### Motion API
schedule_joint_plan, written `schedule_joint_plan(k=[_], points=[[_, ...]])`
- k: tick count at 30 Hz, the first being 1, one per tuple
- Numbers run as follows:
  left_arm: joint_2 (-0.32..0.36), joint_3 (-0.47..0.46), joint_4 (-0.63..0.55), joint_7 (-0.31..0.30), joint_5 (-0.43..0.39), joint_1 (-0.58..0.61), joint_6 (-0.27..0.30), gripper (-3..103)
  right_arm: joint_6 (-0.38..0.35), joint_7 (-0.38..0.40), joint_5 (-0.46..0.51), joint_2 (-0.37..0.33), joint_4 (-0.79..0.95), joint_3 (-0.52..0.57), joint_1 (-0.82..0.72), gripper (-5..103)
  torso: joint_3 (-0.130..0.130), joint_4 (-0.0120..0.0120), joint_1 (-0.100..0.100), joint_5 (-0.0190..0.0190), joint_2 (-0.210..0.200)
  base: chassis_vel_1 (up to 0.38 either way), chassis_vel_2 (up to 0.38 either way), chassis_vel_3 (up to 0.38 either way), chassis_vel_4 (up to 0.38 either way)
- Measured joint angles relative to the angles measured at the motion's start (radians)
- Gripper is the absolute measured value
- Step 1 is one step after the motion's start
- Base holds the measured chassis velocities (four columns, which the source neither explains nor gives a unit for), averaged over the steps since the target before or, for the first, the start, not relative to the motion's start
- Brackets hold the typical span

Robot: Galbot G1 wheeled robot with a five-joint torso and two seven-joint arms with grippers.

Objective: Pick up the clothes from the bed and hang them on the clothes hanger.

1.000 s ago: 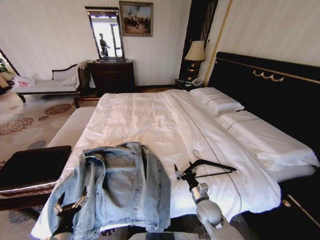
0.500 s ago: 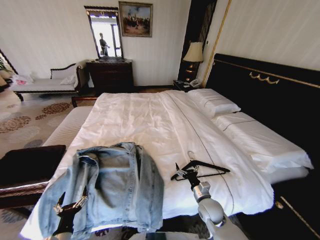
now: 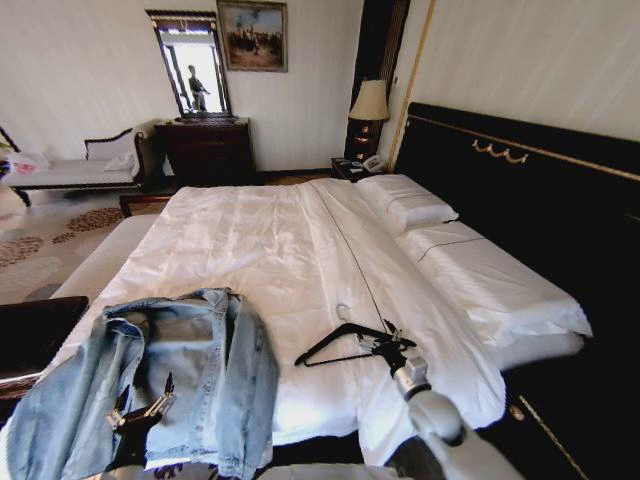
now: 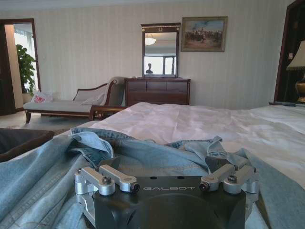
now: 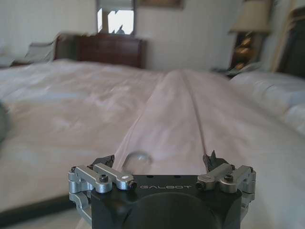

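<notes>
The clothes, a light blue denim jacket (image 3: 170,380), lie crumpled on the near left corner of the bed (image 3: 250,240). My left gripper (image 3: 145,395) hovers open just above the jacket (image 4: 157,150), and the left wrist view shows the left gripper (image 4: 164,164) with its jaws spread over the denim. The thin black clothes hanger (image 3: 340,345) lies flat on the white sheet, right of the jacket. My right gripper (image 3: 382,340) is open at the hanger's right end. In the right wrist view the silver hook (image 5: 138,157) lies just ahead of the right gripper (image 5: 158,160).
A dark-topped bench (image 3: 30,335) stands at the bed's left side. The tall black headboard (image 3: 520,200) and white pillows (image 3: 410,205) line the right. A dresser (image 3: 205,150), lamp (image 3: 368,105) and chaise (image 3: 70,170) stand against the far wall.
The whole head view has slid left, so the camera moved. The hanger lay to the right of my right gripper and now stretches to its left. The left gripper stays over the jacket.
</notes>
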Motion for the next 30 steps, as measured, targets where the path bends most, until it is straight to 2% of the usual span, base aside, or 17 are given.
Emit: schedule_joint_plan(k=[1, 2, 5, 7, 8, 10, 12, 13, 14, 17, 18, 20, 22, 24, 26, 27, 30], points=[[-0.001, 0.0, 0.002, 0.0, -0.001, 0.0, -0.001, 100, -0.04, -0.006, 0.025, -0.039, 0.015, -0.015, 0.016, 100, 0.0, -0.0003, 0.0, -0.0003, 0.0, 0.0, 0.0, 0.0, 0.0], [-0.001, 0.0, 0.002, 0.0, -0.001, 0.0, -0.001, 100, -0.04, -0.006, 0.025, -0.039, 0.015, -0.015, 0.016, 100, 0.0, -0.0003, 0.0, -0.0003, 0.0, 0.0, 0.0, 0.0, 0.0], [-0.005, 0.0, 0.007, -0.001, -0.004, 0.003, -0.007, 100, -0.153, -0.027, 0.099, -0.169, 0.054, -0.089, 0.112, 100, 0.0, 0.0001, 0.0, -0.002, 0.0, 0.0, 0.0, 0.0, 0.0], [-0.007, 0.002, 0.009, -0.002, -0.004, 0.003, -0.01, 100, -0.208, -0.042, 0.144, -0.254, 0.066, -0.148, 0.214, 100, 0.0, 0.001, 0.0, -0.0015, 0.0, 0.057, 0.081, -0.025, -0.022], [-0.007, 0.002, 0.009, -0.002, -0.004, 0.003, -0.01, 100, -0.208, -0.042, 0.144, -0.254, 0.066, -0.148, 0.214, 100, 0.0, 0.001, 0.0, -0.0015, 0.0, 0.071, 0.081, -0.025, -0.036], [0.007, 0.018, 0.015, -0.003, -0.003, -0.017, 0.002, 100, -0.283, -0.066, 0.181, -0.341, 0.093, -0.17, 0.284, 100, 0.0, 0.0023, 0.0, -0.0006, 0.0, 0.055, 0.054, -0.001, -0.004], [0.028, 0.044, 0.025, -0.001, 0.002, -0.046, 0.02, 100, -0.366, -0.086, 0.233, -0.435, 0.108, -0.178, 0.337, 100, 0.0, -0.0007, 0.0, -0.0019, 0.0, 0.005, -0.027, 0.008, 0.002], [0.032, 0.049, 0.027, -0.001, 0.002, -0.048, 0.022, 100, -0.406, -0.1, 0.263, -0.471, 0.1, -0.198, 0.379, 100, 0.0, -0.0007, 0.0, -0.0005, 0.0, -0.064, -0.055, 0.017, -0.027], [0.032, 0.049, 0.027, -0.001, 0.002, -0.048, 0.022, 100, -0.406, -0.1, 0.263, -0.471, 0.1, -0.198, 0.379, 100, 0.0, -0.0007, 0.0, -0.0005, 0.0, -0.064, -0.055, 0.017, -0.027], [0.034, 0.056, 0.036, -0.001, -0.003, -0.046, 0.018, 100, -0.536, -0.161, 0.408, -0.554, 0.057, -0.311, 0.557, 100, 0.0, -0.0003, 0.0, -0.0003, 0.0, -0.021, -0.012, -0.011, -0.009], [0.034, 0.056, 0.036, -0.001, -0.003, -0.046, 0.018, 100, -0.536, -0.161, 0.408, -0.554, 0.057, -0.311, 0.557, 100, 0.0, -0.0003, 0.0, -0.0003, 0.0, 0.0, 0.0, 0.0, 0.0], [0.038, 0.057, 0.045, -0.001, -0.007, -0.045, 0.01, 100, -0.59, -0.207, 0.481, -0.577, 0.042, -0.435, 0.717, 100, 0.0, 0.0002, 0.0, -0.001, 0.0, 0.0, 0.0, 0.0, 0.0], [0.04, 0.058, 0.048, -0.001, -0.011, -0.046, 0.007, 100, -0.599, -0.225, 0.505, -0.577, 0.046, -0.505, 0.796, 100, 0.0, 0.0002, 0.0, -0.0013, 0.0, 0.0, 0.0, 0.0, 0.0], [0.041, 0.058, 0.048, -0.001, -0.013, -0.05, 0.007, 100, -0.605, -0.245, 0.522, -0.557, 0.058, -0.634, 0.917, 100, 0.0, 0.0002, 0.0, -0.0014, 0.0, 0.0, 0.0, 0.0, 0.0], [0.039, 0.057, 0.041, -0.001, -0.013, -0.053, 0.009, 100, -0.605, -0.256, 0.506, -0.523, 0.055, -0.774, 1.043, 100, 0.0, 0.0004, 0.0, -0.0012, 0.0, 0.0, 0.0, 0.0, 0.0], [0.039, 0.057, 0.041, -0.001, -0.013, -0.053, 0.009, 100, -0.605, -0.256, 0.506, -0.523, 0.055, -0.774, 1.043, 100, 0.0, 0.0004, 0.0, -0.0012, 0.0, 0.0, 0.0, 0.0, 0.0], [0.033, 0.053, 0.028, -0.001, -0.006, -0.052, 0.014, 100, -0.604, -0.28, 0.422, -0.451, -0.002, -0.99, 1.221, 100, 0.0, 0.0003, 0.0, -0.001, 0.0, 0.0, 0.0, 0.0, 0.0]])
